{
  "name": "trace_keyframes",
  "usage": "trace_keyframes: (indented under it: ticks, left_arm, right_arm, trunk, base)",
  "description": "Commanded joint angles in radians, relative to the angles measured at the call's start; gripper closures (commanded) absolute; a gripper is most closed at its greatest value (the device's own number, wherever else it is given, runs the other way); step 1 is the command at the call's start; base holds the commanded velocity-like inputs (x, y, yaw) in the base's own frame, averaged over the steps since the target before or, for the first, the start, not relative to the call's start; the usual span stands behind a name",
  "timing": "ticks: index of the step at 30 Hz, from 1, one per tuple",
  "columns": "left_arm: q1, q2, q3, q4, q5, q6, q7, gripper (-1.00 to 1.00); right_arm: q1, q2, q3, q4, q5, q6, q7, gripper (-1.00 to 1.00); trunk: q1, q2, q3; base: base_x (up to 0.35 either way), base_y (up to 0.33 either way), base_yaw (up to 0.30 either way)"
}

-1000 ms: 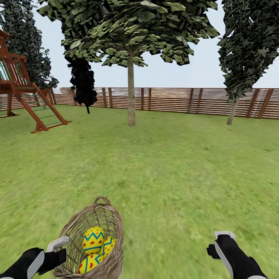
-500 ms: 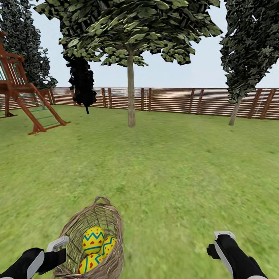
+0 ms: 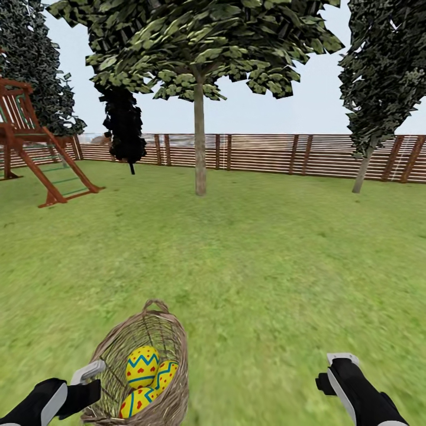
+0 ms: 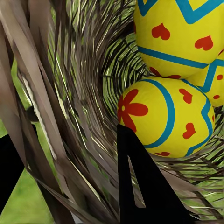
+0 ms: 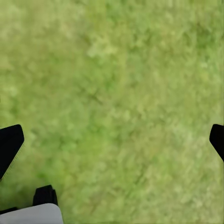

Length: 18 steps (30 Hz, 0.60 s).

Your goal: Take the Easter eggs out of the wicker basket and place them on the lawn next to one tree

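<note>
Transport step: left gripper (image 3: 89, 373) pinches the wicker basket (image 3: 148, 331) wall, probably; three Easter eggs (image 3: 142, 367) inside. Right gripper (image 5: 112, 140) spread, over lawn (image 3: 266, 248). Next: drive to tree (image 3: 200, 142).

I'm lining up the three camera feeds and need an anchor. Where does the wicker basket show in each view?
Head view: the wicker basket sits low and left of centre, at the left gripper, eggs inside.
Left wrist view: its woven wall is seen close up, three eggs lying against it.
Right wrist view: no basket in this picture, just lawn.
Shared landmark: the green lawn.
</note>
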Motion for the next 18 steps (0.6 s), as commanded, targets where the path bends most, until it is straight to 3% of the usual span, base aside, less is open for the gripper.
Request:
trace_keyframes:
  ticks: [1, 18]
  left_arm:
    - [-0.001, -0.001, 0.009, -0.002, 0.009, 0.008, -0.003, 1.0]
    - [-0.001, -0.001, 0.009, -0.002, 0.009, 0.008, -0.003, 1.0]
  right_arm:
    - [-0.001, 0.0, 0.0, -0.001, -0.003, 0.004, -0.004, -1.0]
    - [-0.001, 0.0, 0.0, -0.001, -0.003, 0.004, -0.004, -1.0]
  trunk:
    - [0.001, -0.001, -0.001]
    - [0.001, -0.001, -0.001]
  base:
    - [0.329, 0.0, 0.0]
    - [0.329, 0.0, 0.0]
